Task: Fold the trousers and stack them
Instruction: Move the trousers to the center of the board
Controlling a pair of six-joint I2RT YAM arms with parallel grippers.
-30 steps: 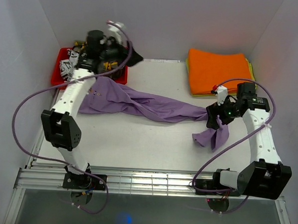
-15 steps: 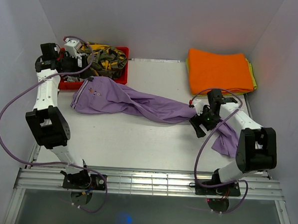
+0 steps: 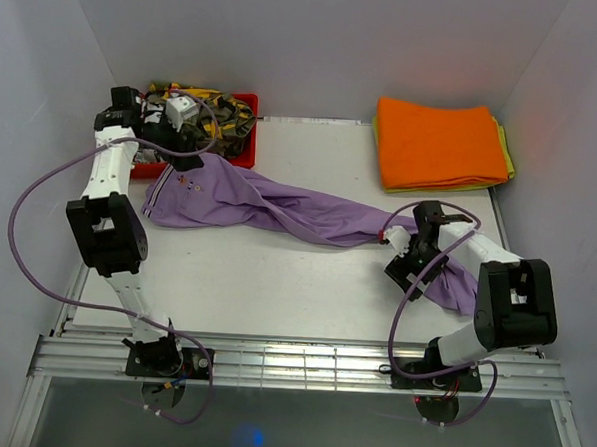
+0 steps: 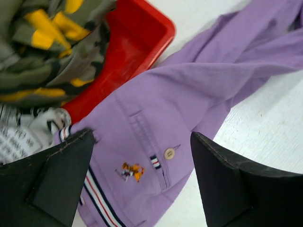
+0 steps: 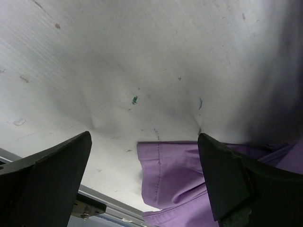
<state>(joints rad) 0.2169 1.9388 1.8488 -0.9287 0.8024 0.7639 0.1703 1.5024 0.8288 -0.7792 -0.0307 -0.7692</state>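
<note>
Dropped to the hem of the soft lilac-purple trousers (image 3: 279, 208), right gripper (image 5: 144, 176) gapes empty like left gripper (image 4: 142, 176); spreading likely needs fresh grasps.

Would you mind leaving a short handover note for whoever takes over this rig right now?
Left gripper: open, empty, over the waistband of the trousers, beside the red bin.
Right gripper: open, empty, over a leg hem at the other end.
The trousers lie stretched out from left to right, rumpled, unfolded.
Done: nothing folded yet.
Left: fold them, then stack.
</note>
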